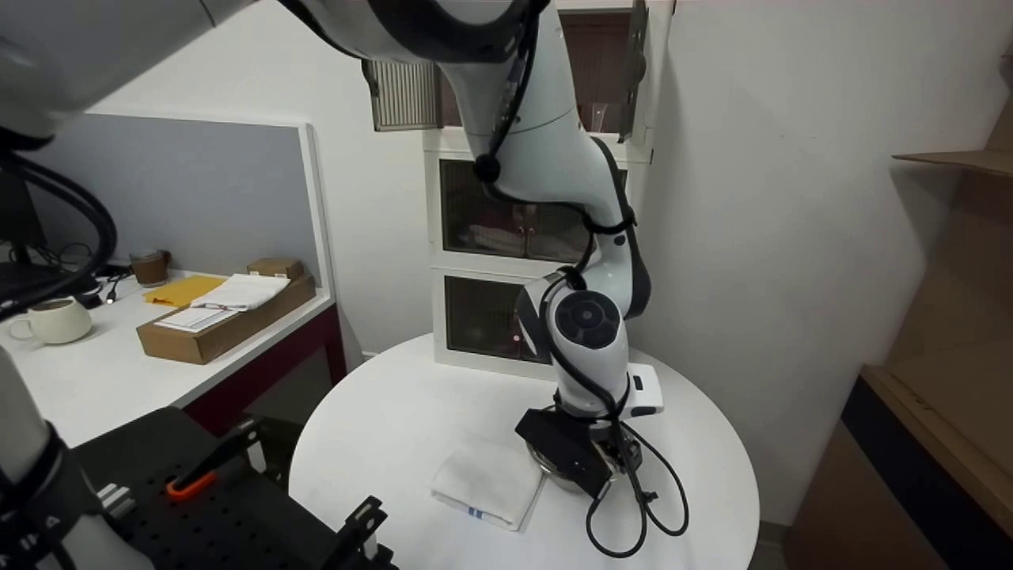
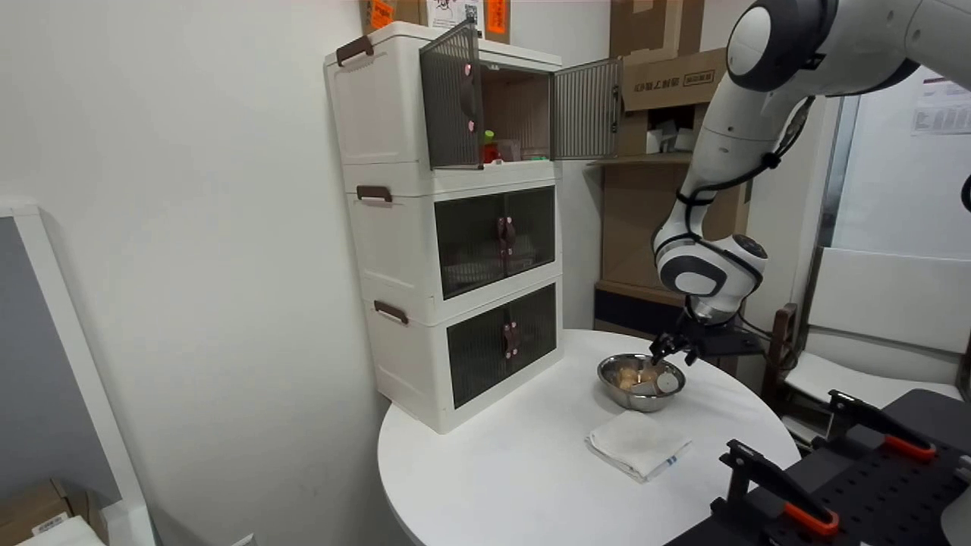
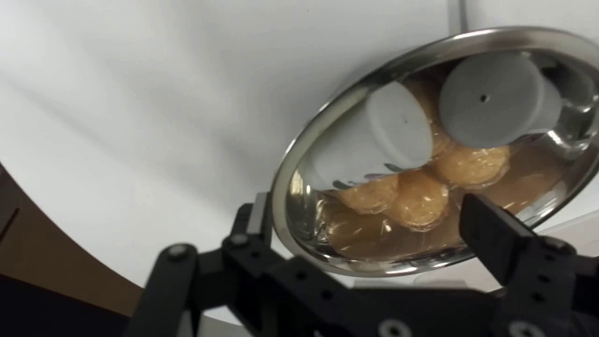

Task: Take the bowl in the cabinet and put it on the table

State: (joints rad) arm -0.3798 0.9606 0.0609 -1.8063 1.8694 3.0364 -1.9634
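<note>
A big white arm point(image 1: 546, 162) with black patches point(image 1: 475, 46)
In an exterior view, black cords point(image 1: 584, 382) run along it, tied with black straps point(image 1: 611, 227), looping at lower right. A round dark cap point(image 1: 587, 319) shows near the middle. In the wrist view, the black pincer point(image 3: 367, 206) has shiny round screws point(image 3: 394, 328).

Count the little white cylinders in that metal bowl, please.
2: in the wrist view, both inside the bowl, one white cylinder on the left, the other white cylinder to its right. More could be hidden beneath.
</note>
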